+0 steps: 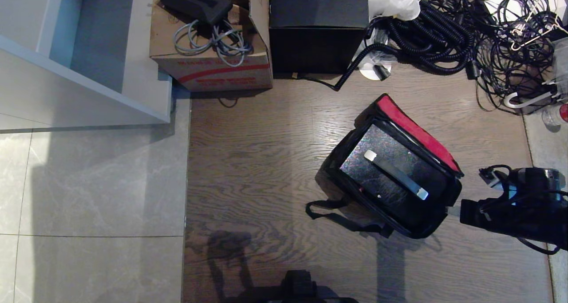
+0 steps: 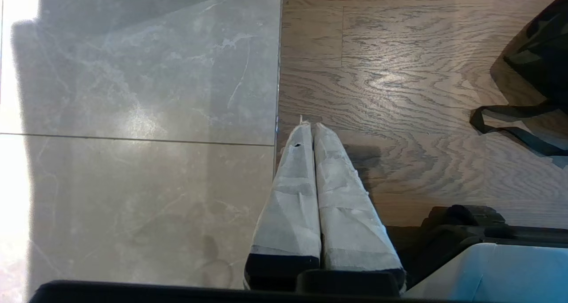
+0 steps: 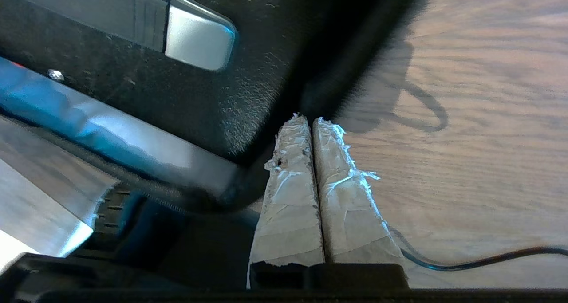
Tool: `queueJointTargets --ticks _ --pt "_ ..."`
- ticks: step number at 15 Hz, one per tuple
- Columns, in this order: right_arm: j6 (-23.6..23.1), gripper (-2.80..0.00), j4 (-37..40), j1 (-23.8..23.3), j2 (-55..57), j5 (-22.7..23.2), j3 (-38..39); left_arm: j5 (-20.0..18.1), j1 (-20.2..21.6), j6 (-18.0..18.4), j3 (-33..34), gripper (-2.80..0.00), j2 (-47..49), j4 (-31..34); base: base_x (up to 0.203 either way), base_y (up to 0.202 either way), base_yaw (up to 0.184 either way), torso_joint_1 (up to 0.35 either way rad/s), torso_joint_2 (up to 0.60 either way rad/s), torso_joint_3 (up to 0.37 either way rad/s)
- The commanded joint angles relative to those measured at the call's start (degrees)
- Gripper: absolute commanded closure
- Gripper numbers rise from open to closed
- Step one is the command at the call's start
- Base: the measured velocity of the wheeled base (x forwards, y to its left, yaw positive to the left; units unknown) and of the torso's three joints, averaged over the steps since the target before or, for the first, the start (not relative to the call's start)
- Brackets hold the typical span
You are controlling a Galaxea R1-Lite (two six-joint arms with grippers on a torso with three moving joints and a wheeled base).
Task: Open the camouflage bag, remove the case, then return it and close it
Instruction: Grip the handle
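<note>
Camouflage bag [image 1: 341, 179]: on the wood floor, lid thrown back so its red inside faces up on the far side; mouth open; a loose black strap [image 1: 330, 210] trails from the near-left corner.
Case [image 1: 390, 172]: lies inside the camouflage bag, glittery top showing, strap handle with silver ends running diagonally across it (flat against the top, no visible gap beneath).
Right gripper [image 3: 310, 121]: just beside the near-right corner of the camouflage bag, outside the rim; the taped fingers [image 3: 288, 196] are pressed together with nothing between them.
Left gripper [image 2: 309, 126]: well apart from the camouflage bag, to its left over the seam between tile and wood; fingers pressed together, empty, parked.
Stage (judged): bag open; whether the case waits to come out or is already returned cannot be told.
Risk, bag wall: pinched fingers at the corner may catch the soft rim and drag or tip the whole bag, since nothing holds it down.
Risk, handle: a flat handle gives little to hook; closed tips may skid across the speckled top.
Risk, strap: the loose strap may snag the arm.
Risk, lid: the limp lid may flop over the mouth.
</note>
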Motion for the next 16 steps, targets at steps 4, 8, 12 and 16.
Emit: queueJointTargets --ticks 4,8,12,16 --pt "-4.2 0.0 -0.3 5.6 5.5 -1.4 -1.8 0.0 0.0 0.0 0.0 0.0 0.0 0.0 0.0 0.0 0.0 0.0 0.0 0.0" --pt "0.2 0.0 -1.2 10.2 7.7 -5.4 -3.8 0.0 0.0 0.0 0.0 0.0 0.0 0.0 0.0 0.0 0.0 0.0 0.0 0.0" --pt "13.0 0.0 -4.8 13.8 6.6 -5.8 -5.1 0.0 0.0 0.0 0.0 0.0 0.0 0.0 0.0 0.0 0.0 0.0 0.0 0.0" --pt "19.5 0.0 -5.2 16.3 5.1 -9.5 -8.3 0.0 0.0 0.0 0.0 0.0 0.0 0.0 0.0 0.0 0.0 0.0 0.0 0.0"
